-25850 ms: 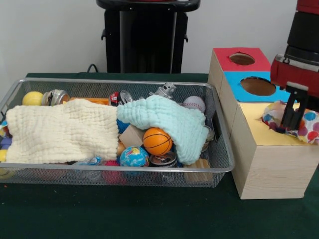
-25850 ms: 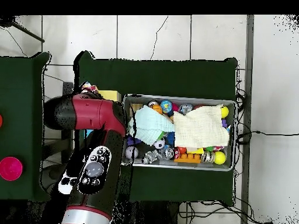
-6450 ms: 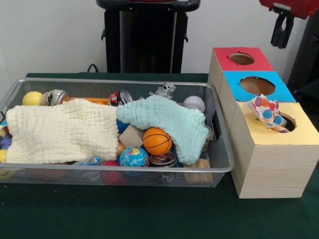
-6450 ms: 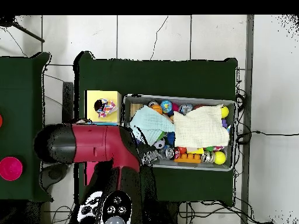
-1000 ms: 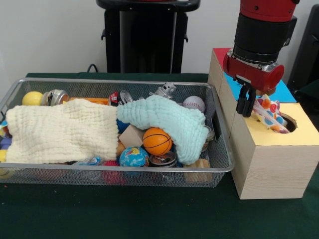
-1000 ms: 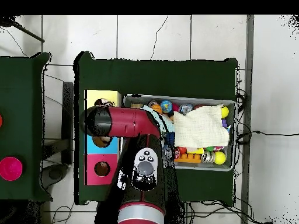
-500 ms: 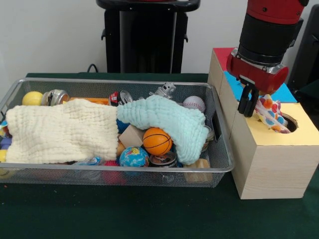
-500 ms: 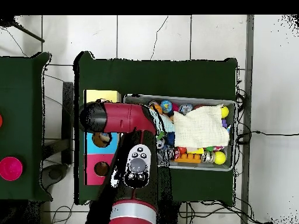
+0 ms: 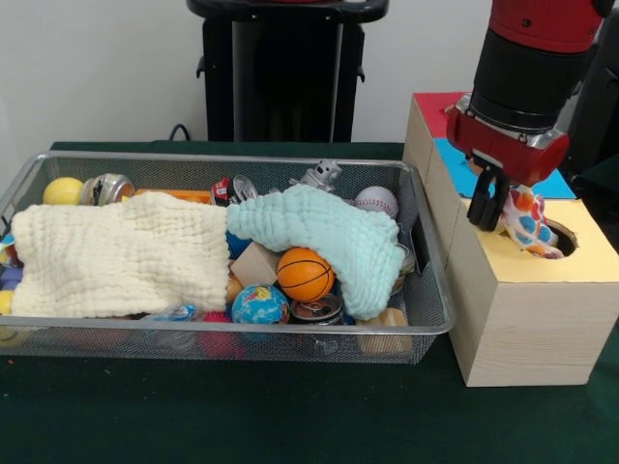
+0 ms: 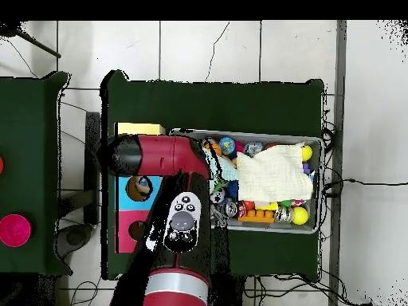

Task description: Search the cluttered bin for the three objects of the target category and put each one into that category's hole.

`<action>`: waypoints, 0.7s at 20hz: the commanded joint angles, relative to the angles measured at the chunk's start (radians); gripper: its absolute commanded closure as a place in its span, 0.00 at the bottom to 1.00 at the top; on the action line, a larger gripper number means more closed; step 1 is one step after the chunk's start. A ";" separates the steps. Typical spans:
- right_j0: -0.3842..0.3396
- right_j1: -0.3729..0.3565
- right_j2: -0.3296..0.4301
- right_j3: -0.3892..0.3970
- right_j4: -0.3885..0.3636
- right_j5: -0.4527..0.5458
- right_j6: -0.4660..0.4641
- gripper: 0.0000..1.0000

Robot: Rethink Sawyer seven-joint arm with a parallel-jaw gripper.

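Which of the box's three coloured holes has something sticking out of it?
The yellow hole, nearest the camera: a spotted cloth pokes out; the red and blue holes don't.

yellow hole (image 9: 563, 238) half hidden by spotted cloth (image 9: 527, 222), toys buried under cream cloth (image 9: 116, 259)

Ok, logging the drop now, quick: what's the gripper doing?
Gripper: at the polka-dot cloth in the yellow hole; it is shut, not gripping the cloth.
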 commanded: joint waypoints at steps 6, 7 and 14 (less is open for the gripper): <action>-0.030 0.003 -0.001 -0.106 -0.078 0.156 -0.046 1.00; -0.019 -0.005 -0.016 -0.116 -0.078 0.170 -0.029 1.00; 0.026 -0.065 -0.011 -0.116 -0.034 0.302 0.056 1.00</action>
